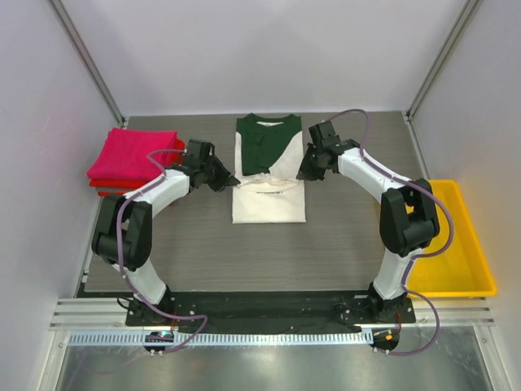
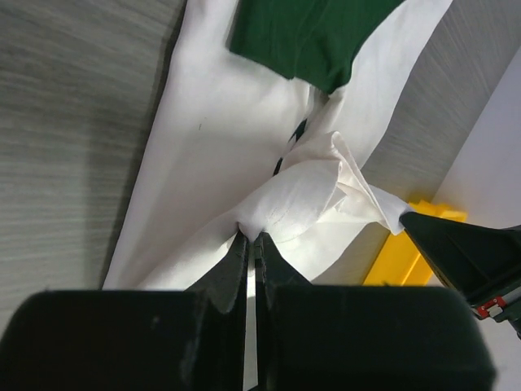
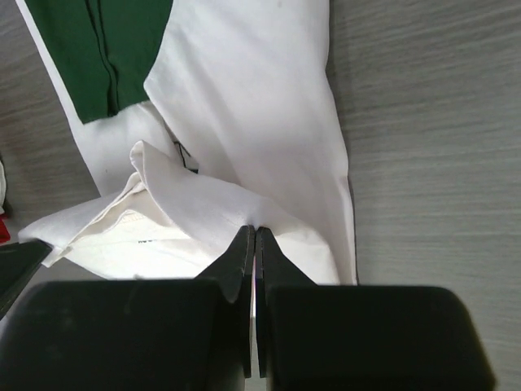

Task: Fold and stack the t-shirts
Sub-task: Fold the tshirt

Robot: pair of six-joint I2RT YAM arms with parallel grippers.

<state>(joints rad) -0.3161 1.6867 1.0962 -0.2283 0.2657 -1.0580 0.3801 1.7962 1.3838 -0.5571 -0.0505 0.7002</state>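
The cream-white t-shirt with dark green collar and sleeve parts lies in the middle of the table, folded narrow, its green upper part at the far end. My left gripper is shut on a pinch of its white cloth at the left edge. My right gripper is shut on its white cloth at the right edge. Both hold raised folds. A stack of folded magenta-pink and red shirts sits at the far left.
A yellow plastic tray stands at the table's right edge; it also shows in the left wrist view. Grey side walls close in the table on the left, right and back.
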